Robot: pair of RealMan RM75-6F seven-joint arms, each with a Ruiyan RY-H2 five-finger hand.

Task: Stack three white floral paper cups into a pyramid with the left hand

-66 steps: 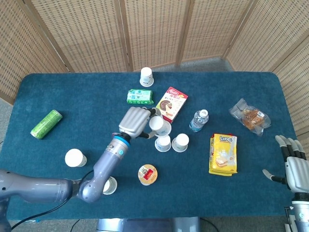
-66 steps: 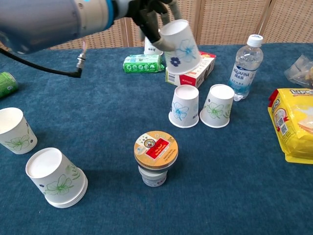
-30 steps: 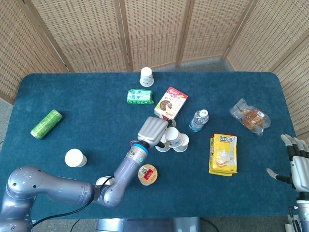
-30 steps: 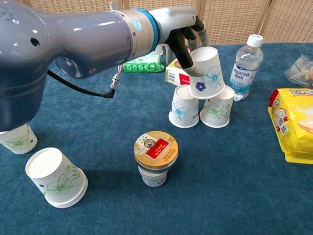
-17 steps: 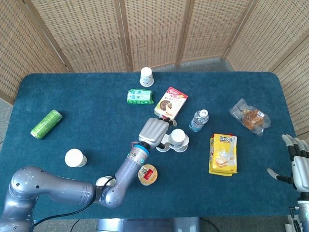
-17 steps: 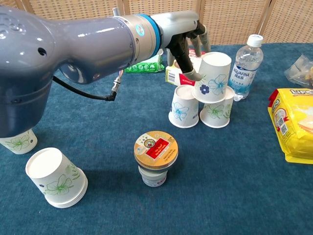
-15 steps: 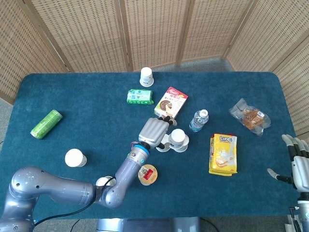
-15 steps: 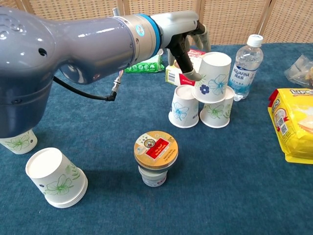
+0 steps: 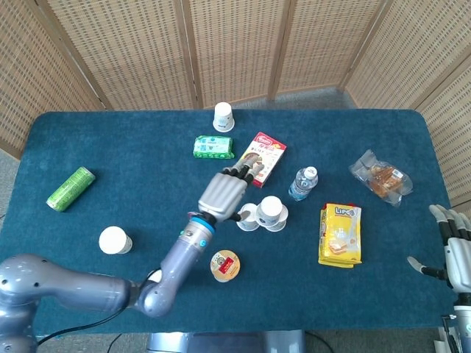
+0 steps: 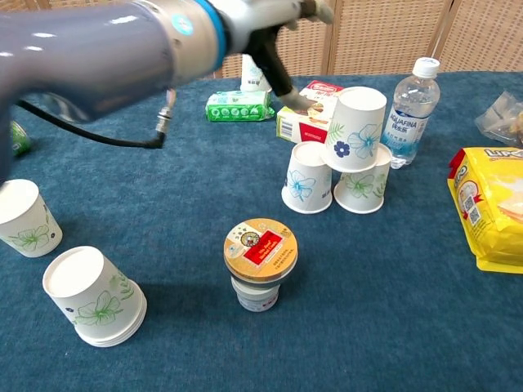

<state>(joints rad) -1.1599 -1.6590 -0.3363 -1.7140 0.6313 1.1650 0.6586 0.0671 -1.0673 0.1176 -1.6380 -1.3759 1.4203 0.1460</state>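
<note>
Three cups (image 10: pixel 339 153) form our pyramid near the table's middle, top cup (image 10: pixel 355 129) resting on two. Our left hand (image 9: pixel 224 193) hangs released beside them; we should draw it away high, brushing nothing. Right hand (image 9: pixel 454 248) idles, fingers apart.

A dark blue flower is printed on the white top cup (image 10: pixel 355 119), and pale blue and green blooms on the two cups beneath (image 10: pixel 308 177). The table (image 10: pixel 392 310) is covered in deep teal cloth. A yellow snack bag (image 10: pixel 490 204) is marked with dark lettering.
</note>
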